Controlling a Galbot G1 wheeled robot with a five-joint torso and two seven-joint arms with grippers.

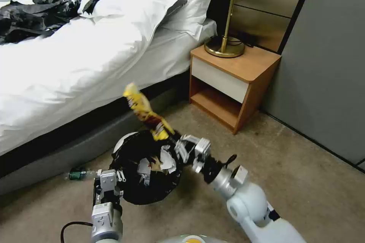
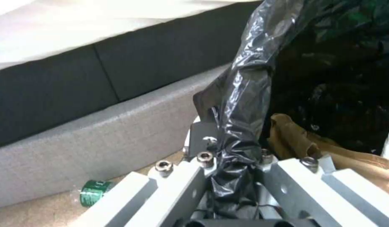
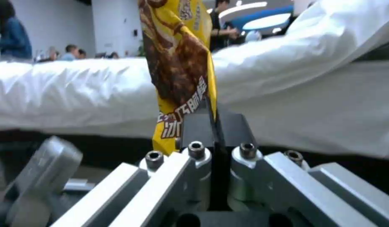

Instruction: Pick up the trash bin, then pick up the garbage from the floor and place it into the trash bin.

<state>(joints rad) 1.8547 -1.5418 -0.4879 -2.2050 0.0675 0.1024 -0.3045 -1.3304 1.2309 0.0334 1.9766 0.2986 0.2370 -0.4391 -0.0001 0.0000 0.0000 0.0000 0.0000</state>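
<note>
The trash bin [image 1: 122, 141], white with a black bag liner [image 1: 152, 186], hangs off the floor beside the bed. My left gripper [image 1: 118, 177] is shut on its rim, the liner [image 2: 240, 104] pinched between the fingers [image 2: 200, 138]. My right gripper [image 1: 173, 139] is shut on the lower end of a yellow snack wrapper [image 1: 143, 111], which sticks up and left over the bin's far rim. The right wrist view shows the wrapper [image 3: 181, 63] clamped between the pads [image 3: 194, 129]. White paper scraps [image 1: 167, 161] and a brown cardboard scrap [image 2: 293, 140] lie inside the bin. A green-labelled bottle [image 1: 78, 174] [image 2: 93, 197] lies on the carpet by the bed base.
The bed [image 1: 76, 68] with white bedding runs along the left, its grey base [image 2: 97, 138] close behind the bin. A wooden nightstand [image 1: 232, 83] with a brass lamp [image 1: 228, 22] stands at the back right, next to a grey wall [image 1: 327, 64]. Open carpet [image 1: 304, 182] lies to the right.
</note>
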